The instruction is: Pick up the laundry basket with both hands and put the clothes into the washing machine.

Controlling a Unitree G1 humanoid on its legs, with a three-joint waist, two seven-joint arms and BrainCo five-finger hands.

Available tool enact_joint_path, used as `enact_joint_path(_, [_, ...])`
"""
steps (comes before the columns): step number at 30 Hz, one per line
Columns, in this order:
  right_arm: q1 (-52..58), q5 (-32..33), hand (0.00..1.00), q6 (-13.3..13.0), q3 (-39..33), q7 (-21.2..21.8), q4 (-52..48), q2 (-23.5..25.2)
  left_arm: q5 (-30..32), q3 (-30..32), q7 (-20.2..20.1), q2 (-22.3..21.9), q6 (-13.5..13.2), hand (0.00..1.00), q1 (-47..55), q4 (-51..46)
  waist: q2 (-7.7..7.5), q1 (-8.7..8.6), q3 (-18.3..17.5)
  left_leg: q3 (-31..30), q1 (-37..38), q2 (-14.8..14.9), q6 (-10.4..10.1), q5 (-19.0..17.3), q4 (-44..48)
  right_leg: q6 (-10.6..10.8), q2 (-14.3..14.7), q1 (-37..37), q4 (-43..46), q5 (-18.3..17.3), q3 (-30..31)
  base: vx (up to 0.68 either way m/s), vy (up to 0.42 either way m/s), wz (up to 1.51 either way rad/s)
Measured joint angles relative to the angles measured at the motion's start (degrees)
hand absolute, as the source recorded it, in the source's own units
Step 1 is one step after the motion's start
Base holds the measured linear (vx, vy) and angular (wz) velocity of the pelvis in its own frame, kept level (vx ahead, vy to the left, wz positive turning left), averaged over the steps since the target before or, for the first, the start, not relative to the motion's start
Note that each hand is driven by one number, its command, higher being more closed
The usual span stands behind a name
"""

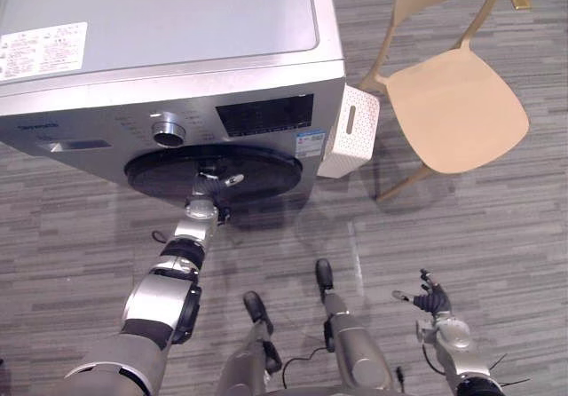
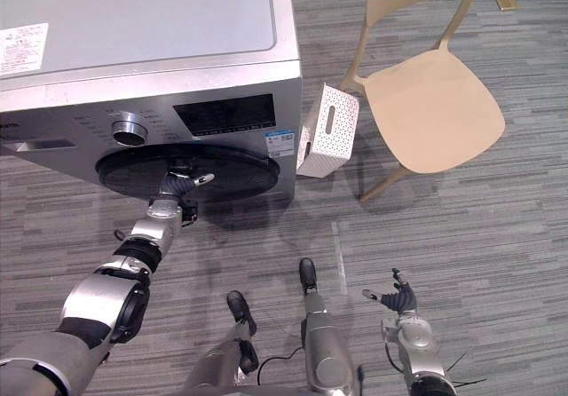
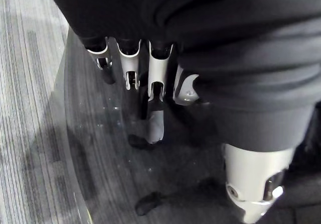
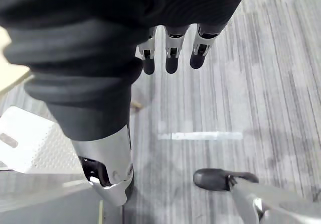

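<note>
Left wrist view: left hand point(image 3: 155, 78) fingers straight, side by side, tips on the dark door point(image 3: 100, 148).
Right hand point(image 4: 170, 58): fingers relaxed, empty.
Laundry basket point(image 1: 351, 134): tilted beside the washing machine point(image 1: 177, 23), well right of the left fingers.
Advice: probably closing; press the door shut with the open left hand.
Writing: sticker point(image 1: 43, 50) print unreadable.

One silver-grey front-loading washing machine point(image 1: 177, 23) with a round dark glass door point(image 1: 266, 170). One white perforated plastic laundry basket point(image 1: 342, 150), just beside the washing machine's right side. One beige moulded plastic chair point(image 1: 457, 103), farther right of the washing machine.
</note>
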Motion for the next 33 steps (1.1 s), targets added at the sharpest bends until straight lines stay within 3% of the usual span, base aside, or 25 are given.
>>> enact_joint_path(3, [0.12, 0.01, 0.0, -0.42, 0.02, -0.04, -0.19, 2.69, 1.85, -0.14, 0.12, -0.58, -0.95, 0.0, 3.71, -5.02, 0.01, 1.0, 0.0, -0.22, 0.78, 0.27, -0.04, 0.02, 0.11, -0.11, 0.17, 1.14, 0.0, -0.12, -0.59, 0.01, 0.013, 0.08])
enact_joint_path(7, [1.89, -0.1, 0.0, -1.23, -1.14, -0.5, 0.94, 4.13, 2.64, -3.57, 1.29, -4.56, -5.09, 0.0, 16.9, -19.53, 0.16, 1.37, -0.08, -3.98, 2.96, 0.04, -0.06, 0.0, 0.27, 0.03, -0.46, 5.59, -0.01, -1.87, -4.55, 0.04, 0.04, 0.5])
enact_joint_path(9, [1.92, -0.24, 0.0, -1.14, -2.48, -1.68, 4.43, 4.82, 2.47, -5.31, 1.27, -7.2, -6.44, 0.0, 26.97, -27.87, 0.39, 3.02, -0.21, -7.09, 4.25, -0.34, -0.15, -0.09, 0.17, 0.39, -1.1, 8.66, -0.03, -3.22, -7.7, 0.06, 0.056, 0.75])
enact_joint_path(13, [1.85, -2.27, 0.0, -0.31, -2.11, -2.81, 5.71, 5.5, -2.28, -4.75, 0.74, -9.14, -7.91, 0.0, 40.24, -31.68, 1.46, 5.18, -0.9, -11.81, 4.51, -1.18, 0.27, -1.39, 1.83, 1.2, -2.27, 12.77, -0.03, -5.16, -12.9, 0.05, 0.065, 0.8])
enact_joint_path(14, [1.65, -3.13, 0.0, 0.31, -2.0, -2.85, 5.77, 5.33, -4.06, -4.34, -0.13, -9.26, -7.93, 0.0, 44.18, -31.63, 2.28, 6.05, -1.36, -11.87, 3.95, -1.7, 1.26, -2.62, 2.89, 1.88, -3.02, 14.77, 0.12, -6.13, -15.72, 0.04, 0.12, 1.25])
enact_joint_path(16, [1.28, -3.48, 0.0, 0.34, -1.97, -2.96, 5.78, 4.58, -4.7, -4.11, -0.68, -9.65, -8.04, 0.0, 46.63, -30.86, 3.9, 5.44, -2.42, -6.43, 3.38, -0.65, 2.14, -4.24, 4.45, 2.79, -4.33, 16.69, 1.24, -7.77, -20.54, 0.08, 0.121, 1.53])
enact_joint_path(19, [-0.4, -3.45, 0.0, 0.51, -1.34, -2.87, 7.45, 2.87, -4.4, -1.17, -2.18, -11.48, -9.05, 0.0, 47.1, -25.48, 5.91, 6.06, -3.8, 5.26, 3.15, 1.46, 3.33, -3.84, 7.29, 4.8, -7.61, 18.28, 5.65, -11.0, -27.45, 0.14, 0.117, 1.2])
enact_joint_path(21, [-3.04, -3.44, 0.0, 0.48, 0.0, -2.78, 7.49, 3.24, -2.81, 2.57, -2.79, -10.88, -9.15, 0.0, 47.8, -20.88, 5.21, 6.68, -3.89, 4.93, 2.83, 1.11, 4.77, -3.69, 9.8, 5.57, -9.27, 19.4, 7.02, -12.02, -29.26, 0.18, 0.137, 0.68])
enact_joint_path(23, [-4.9, -3.59, 0.0, 0.43, 2.72, -2.6, 7.51, 5.63, -0.57, 5.67, -2.77, -9.31, -8.92, 0.0, 48.45, -15.48, 2.74, 8.12, -4.02, 2.43, 2.77, -0.28, 4.83, -5.4, 11.91, 6.51, -10.19, 22.35, 6.21, -12.68, -31.83, 0.16, 0.063, 0.56])
enact_joint_path(24, [-5.06, -3.63, 0.0, 0.43, 3.26, -2.55, 7.52, 6.15, -0.12, 6.24, -2.78, -9.03, -8.88, 0.0, 48.73, -14.65, 2.28, 8.54, -4.13, 1.99, 2.8, -0.28, 4.85, -5.75, 12.36, 6.61, -10.36, 22.96, 6.17, -12.85, -32.37, 0.17, 0.044, 0.57])
enact_joint_path(26, [-6.55, -4.93, 0.0, 0.42, 6.08, -2.37, 7.86, 8.29, 0.88, 8.21, -2.91, -9.47, -8.74, 0.0, 51.78, -12.46, 0.46, 10.63, -4.31, 1.11, 2.88, -1.11, 5.21, -10.71, 17.57, 8.27, -12.91, 24.25, 11.09, -16.31, -33.3, 0.16, 0.08, 0.29])
enact_joint_path(27, [-6.79, -5.21, 0.0, 0.42, 6.97, -2.28, 7.96, 8.54, 0.88, 8.49, -2.91, -9.88, -8.62, 0.0, 52.52, -12.32, 0.37, 10.65, -4.31, 0.69, 2.92, -1.22, 5.29, -12.31, 18.55, 8.74, -14.13, 23.96, 14.13, -17.59, -33.34, 0.15, 0.103, 0.28])
enact_joint_path(28, [-7.57, -5.39, 0.0, 0.47, 8.54, -2.14, 7.97, 8.52, 0.87, 8.79, -2.93, -10.71, -8.22, 0.0, 54.24, -11.67, 0.36, 10.67, -4.29, -0.46, 2.89, -1.41, 5.22, -14.76, 20.38, 8.9, -17.02, 22.38, 22.59, -19.35, -32.68, 0.12, 0.101, 0.58])
enact_joint_path(29, [-7.69, -6.09, 0.0, 0.5, 10.38, -1.33, 7.64, 8.47, 0.87, 9.07, -2.93, -10.67, -7.87, 0.0, 55.55, -11.48, 0.29, 10.45, -4.32, -2.84, 3.75, -2.37, 5.79, -16.61, 22.22, 6.37, -21.22, 17.06, 38.65, -18.21, -27.92, 0.14, 0.124, 0.69])
enact_joint_path(30, [-7.68, -6.46, 0.0, 0.5, 10.88, -1.13, 7.39, 8.46, 0.87, 9.06, -2.9, -10.42, -7.81, 0.0, 55.53, -11.48, -0.08, 10.41, -4.16, -4.21, 4.42, -3.02, 6.14, -17.1, 22.7, 4.13, -22.21, 14.79, 44.0, -16.63, -24.93, 0.23, 0.134, 0.88])
enact_joint_path(31, [-7.73, -6.66, 0.0, 0.5, 11.73, -0.96, 7.22, 8.63, 0.86, 8.84, -2.88, -10.1, -7.81, 0.0, 55.49, -11.48, -0.75, 10.43, -3.84, -6.41, 5.09, -3.21, 6.78, -17.85, 23.64, 3.38, -22.42, 11.02, 52.09, -15.07, -19.04, 0.28, 0.057, 0.96])
enact_joint_path(32, [-7.77, -6.87, 0.0, 0.5, 13.08, -0.45, 7.23, 9.43, 0.84, 8.94, -2.76, -9.72, -7.82, 0.0, 55.46, -11.49, -0.98, 10.54, -3.6, -9.06, 5.38, -3.18, 7.09, -19.07, 24.71, 4.22, -20.47, 7.96, 57.62, -19.18, -15.06, 0.35, 0.0, 1.3])
enact_joint_path(33, [-8.27, -6.9, 0.0, 0.49, 14.72, -0.02, 7.21, 10.02, 0.83, 8.97, -2.74, -9.72, -7.84, 0.0, 55.28, -11.75, -1.79, 10.63, -3.85, -11.91, 6.47, -3.12, 7.0, -19.77, 24.76, 2.82, -18.84, 5.96, 58.26, -22.83, -15.15, 0.28, -0.047, 1.11])
